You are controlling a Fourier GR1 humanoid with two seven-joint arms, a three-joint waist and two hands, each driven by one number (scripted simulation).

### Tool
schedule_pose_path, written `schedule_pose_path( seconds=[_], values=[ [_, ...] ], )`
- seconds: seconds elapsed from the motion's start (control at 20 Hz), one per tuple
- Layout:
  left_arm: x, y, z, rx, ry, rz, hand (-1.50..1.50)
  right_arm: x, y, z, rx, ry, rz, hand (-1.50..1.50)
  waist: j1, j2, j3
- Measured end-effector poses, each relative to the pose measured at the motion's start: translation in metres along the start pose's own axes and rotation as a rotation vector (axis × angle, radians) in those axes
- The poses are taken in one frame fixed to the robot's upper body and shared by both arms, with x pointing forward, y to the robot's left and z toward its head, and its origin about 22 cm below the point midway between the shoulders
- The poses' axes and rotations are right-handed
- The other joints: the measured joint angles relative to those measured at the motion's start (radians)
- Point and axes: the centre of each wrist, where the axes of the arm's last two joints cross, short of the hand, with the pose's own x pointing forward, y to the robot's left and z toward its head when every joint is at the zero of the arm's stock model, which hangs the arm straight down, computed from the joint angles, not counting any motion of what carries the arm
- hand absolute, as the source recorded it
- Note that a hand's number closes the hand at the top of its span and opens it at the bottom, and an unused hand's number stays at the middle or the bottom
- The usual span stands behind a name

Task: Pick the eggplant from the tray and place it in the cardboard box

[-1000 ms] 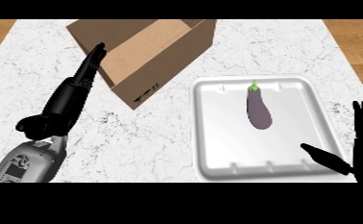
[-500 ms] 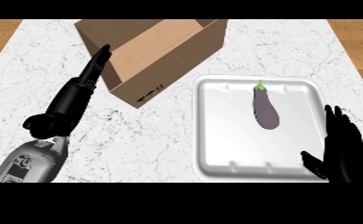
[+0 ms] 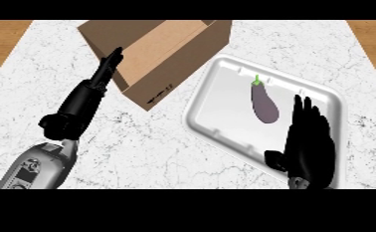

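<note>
Eggplant point(image 3: 263, 103) lying in white tray point(image 3: 213, 111), cardboard box point(image 3: 158, 52) beside

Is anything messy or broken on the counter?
Nothing looks broken or spilled. The eggplant lies whole in the white tray, and the cardboard box sits open beside it. The tray sits at a slant to the counter's edges, nothing more.

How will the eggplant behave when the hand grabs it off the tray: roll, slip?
The eggplant is rounded and elongated, lying flat on the smooth white tray, so it may roll sideways if nudged. Its skin looks matte, so probably not very slippery. It keeps a plump, even shape, so likely stiff. The right hand is open beside it.
</note>
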Motion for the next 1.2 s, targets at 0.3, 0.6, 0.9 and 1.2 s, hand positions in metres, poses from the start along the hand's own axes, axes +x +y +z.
schedule_pose_path(
  seconds=[0.3,0.6,0.9,1.2],
  values=[
    [-0.003,-0.002,-0.001,0.009,0.005,0.003,0.0,0.045,-0.004,0.009,0.007,0.004,0.0,-1.5,-0.004,0.0,0.005],
    [-0.005,-0.004,0.001,0.02,-0.004,0.0,0.0,0.061,0.002,0.002,0.041,0.051,0.039,-1.5,-0.01,0.0,0.009],
    [-0.006,-0.004,0.0,0.016,-0.002,0.001,0.0,0.073,0.0,-0.005,0.02,0.058,0.063,-1.5,-0.009,0.0,0.011],
    [-0.006,-0.005,0.0,0.015,-0.002,0.009,0.0,0.075,0.006,-0.009,0.033,0.066,0.1,-1.5,-0.011,-0.001,0.011]
  ],
)
